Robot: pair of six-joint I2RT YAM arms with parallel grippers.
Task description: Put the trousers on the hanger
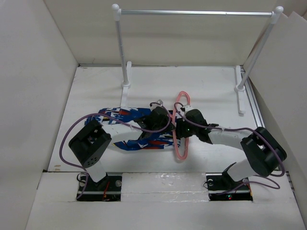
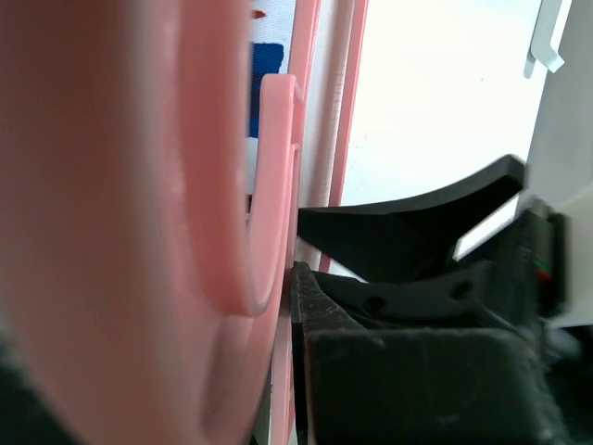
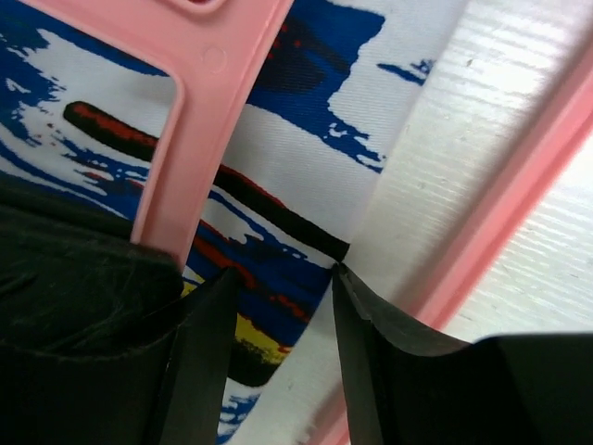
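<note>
On table [image 1: 96,86]: 1 hanger [image 3: 199,139], 1 trousers [image 3: 296,158]

Blue-printed trousers [image 1: 120,115] lie flat mid-table, legs stretching left; the thin pink hanger [image 1: 181,146] crosses their right end.

The soft fabric trousers [image 3: 306,130] are royal blue, brushed with white, red and black strokes, with a small yellow patch at 7 o'clock in the right wrist view. The thin plastic hanger [image 1: 182,152] is plain pink. At 12 o'clock overhead, the metal rail [image 1: 192,13] is silver, its posts [image 1: 121,43] white. The arm cables [image 1: 64,139] are purple.
</note>
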